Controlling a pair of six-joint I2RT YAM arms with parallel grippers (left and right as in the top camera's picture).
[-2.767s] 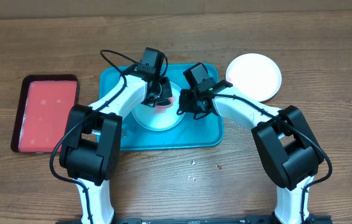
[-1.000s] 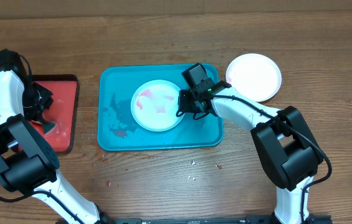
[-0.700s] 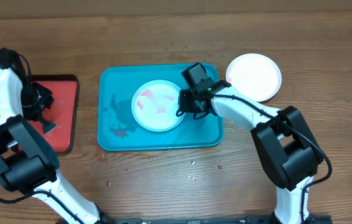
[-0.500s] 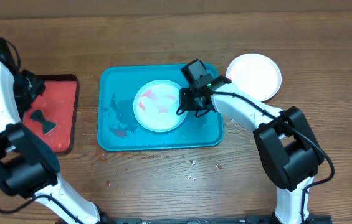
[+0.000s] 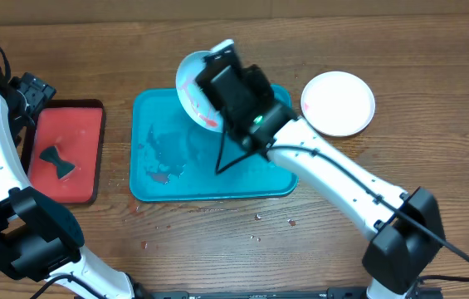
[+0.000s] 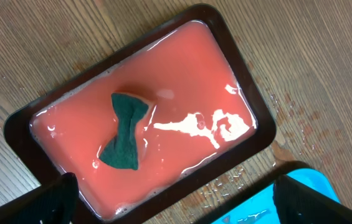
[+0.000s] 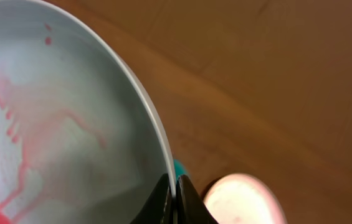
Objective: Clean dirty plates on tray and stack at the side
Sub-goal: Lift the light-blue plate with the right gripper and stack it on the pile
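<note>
Overhead view shows the right gripper [image 5: 217, 93] clenched on the rim of the light blue plate [image 5: 194, 83]. The plate is held in the air, steeply tilted, above the far edge of the teal tray [image 5: 176, 166]. From the right wrist camera, the two fingertips [image 7: 157, 208] pinch the thin rim between them, and red smears run in pink streaks over the inner face of the plate. The floor of the teal tray has wet spots and some reddish marks. The white plate [image 5: 338, 102] lies flat on the table [image 5: 433, 66], just beside the far right corner of this tray. On the left side, the left gripper [image 5: 36, 90] hangs above the far end of the red tray [image 5: 60, 124]; its jaws are spread wide and nothing is between them. Inside the red tray there is pink liquid [image 6: 182, 74], and a dark green sponge [image 6: 124, 138], narrow in the middle like a bow, lies in it, well apart from the fingers
</note>
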